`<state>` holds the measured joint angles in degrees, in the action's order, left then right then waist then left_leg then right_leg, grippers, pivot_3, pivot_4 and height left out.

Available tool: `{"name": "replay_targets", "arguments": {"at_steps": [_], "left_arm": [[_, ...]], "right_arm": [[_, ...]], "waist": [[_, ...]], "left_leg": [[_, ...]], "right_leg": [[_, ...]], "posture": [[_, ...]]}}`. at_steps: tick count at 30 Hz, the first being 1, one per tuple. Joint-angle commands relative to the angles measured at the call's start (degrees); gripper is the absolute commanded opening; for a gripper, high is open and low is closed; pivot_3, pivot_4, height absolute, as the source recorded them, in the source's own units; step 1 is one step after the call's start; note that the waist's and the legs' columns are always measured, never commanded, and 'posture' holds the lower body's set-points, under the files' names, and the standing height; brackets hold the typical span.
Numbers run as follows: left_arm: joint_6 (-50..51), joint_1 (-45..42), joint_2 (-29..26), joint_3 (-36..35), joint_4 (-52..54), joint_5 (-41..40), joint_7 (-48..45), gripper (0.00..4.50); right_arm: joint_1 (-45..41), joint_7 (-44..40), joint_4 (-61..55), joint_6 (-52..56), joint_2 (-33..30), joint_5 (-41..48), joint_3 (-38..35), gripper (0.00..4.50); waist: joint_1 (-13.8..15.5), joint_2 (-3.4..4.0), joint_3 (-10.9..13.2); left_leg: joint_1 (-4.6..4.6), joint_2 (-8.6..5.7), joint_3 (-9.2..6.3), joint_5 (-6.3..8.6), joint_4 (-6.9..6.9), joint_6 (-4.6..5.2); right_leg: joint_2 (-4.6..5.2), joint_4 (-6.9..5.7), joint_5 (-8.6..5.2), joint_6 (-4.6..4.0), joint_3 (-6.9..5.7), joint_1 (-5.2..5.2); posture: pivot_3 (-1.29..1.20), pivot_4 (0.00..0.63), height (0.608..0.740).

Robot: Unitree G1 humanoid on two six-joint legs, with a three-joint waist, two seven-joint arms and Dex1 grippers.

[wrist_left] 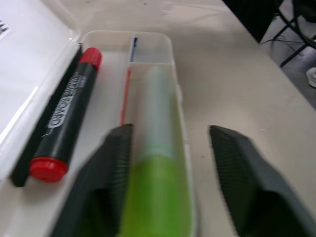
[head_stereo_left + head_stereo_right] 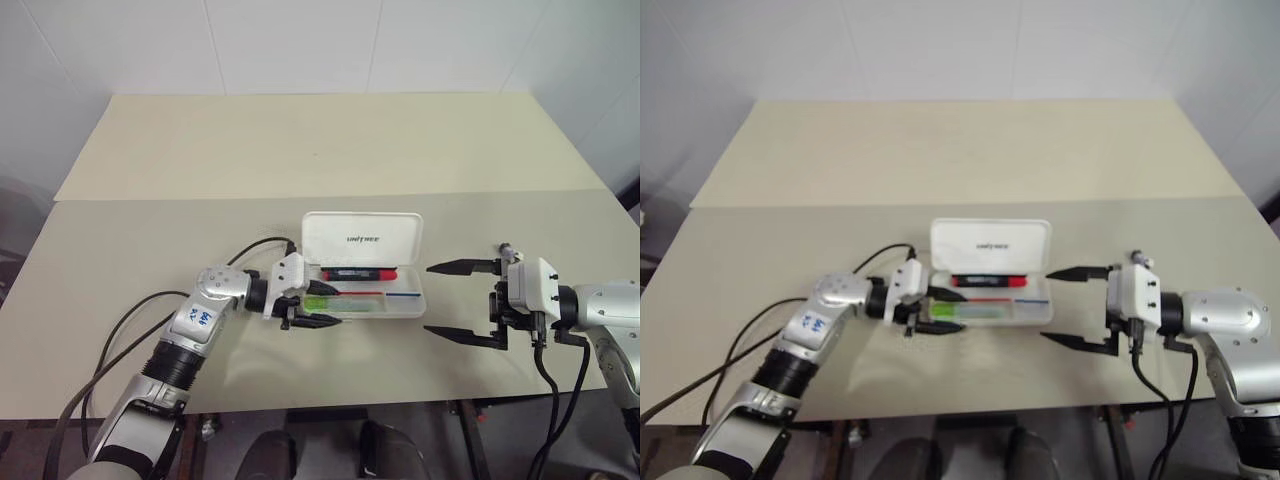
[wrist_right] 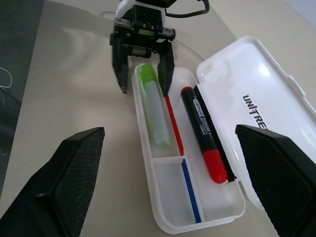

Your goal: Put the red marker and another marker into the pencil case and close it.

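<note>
The pencil case (image 2: 404, 302) lies open on the beige table (image 2: 300, 150), its lid (image 2: 362, 238) tipped up and back with the dark lettering showing. The red marker (image 2: 358, 273) lies in the tray along the hinge side, next to the lid. The green marker (image 3: 153, 104) lies in the long front compartment of the tray, its bright green end toward the left gripper and its pale body stretching toward the small end compartment. A thin red stripe (image 3: 173, 126) runs between the two markers, and a blue stripe (image 3: 191, 190) lies in the small end compartment.

The left gripper (image 2: 306, 307) sits at the left end of the case, pointing along it. Its two black fingers (image 1: 106, 182) stand apart, one inside the tray beside the green cap and the other outside the front wall, so they straddle the marker's green end without clearly pressing on it.

The right gripper (image 2: 462, 300) hovers off the right end of the case, apart from it, with its fingers spread wide and nothing between them.
</note>
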<state>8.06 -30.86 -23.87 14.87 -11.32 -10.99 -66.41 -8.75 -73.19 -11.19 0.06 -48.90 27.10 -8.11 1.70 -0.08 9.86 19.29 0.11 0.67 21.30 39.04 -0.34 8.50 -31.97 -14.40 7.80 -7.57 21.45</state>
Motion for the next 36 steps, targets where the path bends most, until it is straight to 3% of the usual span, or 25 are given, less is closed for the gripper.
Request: {"name": "replay_targets", "arguments": {"at_steps": [1, 2, 16, 25, 36], "left_arm": [[-0.8, 0.0, 0.0, -0.2, 2.7, 0.2, 0.7, 4.15], [-0.8, 0.1, 0.0, -0.3, 2.8, 0.1, 0.7, 4.49], [1.0, 3.6, 0.3, -1.5, 8.6, -5.3, -1.3, 4.49], [2.7, 3.2, 0.0, -7.9, 12.5, -12.5, -1.0, 4.49], [5.8, 1.4, -6.6, -13.8, 15.9, -16.5, -1.6, 4.49]], "right_arm": [[-1.0, 0.3, -1.0, -0.5, -0.1, 0.7, -1.1, 4.5], [-1.1, 0.3, -1.0, -0.5, -0.1, 0.7, -1.0, 4.5], [-1.5, 8.7, 0.7, 7.4, 2.8, 0.4, -1.2, 4.5], [-2.9, 31.6, 10.3, 19.1, 7.2, -3.0, -8.8, 4.5], [-5.1, 42.8, 19.1, 17.0, 9.6, -8.4, -11.1, 4.5]], "waist": [[0.0, 0.0, 0.0], [0.0, 0.0, 0.0], [0.0, 0.0, 0.0], [-0.1, 0.02, 0.0], [-0.3, 0.03, 0.0]], "left_leg": [[0.0, 0.0, 0.0, 0.0, 0.0, 0.0], [0.0, 0.0, 0.0, 0.0, 0.0, 0.0], [0.02, 0.0, -0.03, 0.0, 0.0, 0.01], [0.02, 0.01, -0.05, 0.0, 0.01, 0.01], [0.0, 0.0, 0.0, 0.0, -0.04, 0.01]], "right_leg": [[0.0, 0.0, 0.0, 0.0, 0.0, 0.0], [0.0, 0.0, 0.0, 0.0, 0.0, 0.0], [0.0, 0.0, 0.0, 0.0, 0.0, 0.0], [0.01, -0.01, 0.0, 0.0, 0.01, 0.0], [0.0, 0.0, 0.0, 0.0, 0.04, 0.01]], "posture": [[0.0, 0.15, 0.74], [0.0, 0.15, 0.74], [0.0, 0.15, 0.74], [0.0, 0.15, 0.74], [0.0, 0.15, 0.74]]}}
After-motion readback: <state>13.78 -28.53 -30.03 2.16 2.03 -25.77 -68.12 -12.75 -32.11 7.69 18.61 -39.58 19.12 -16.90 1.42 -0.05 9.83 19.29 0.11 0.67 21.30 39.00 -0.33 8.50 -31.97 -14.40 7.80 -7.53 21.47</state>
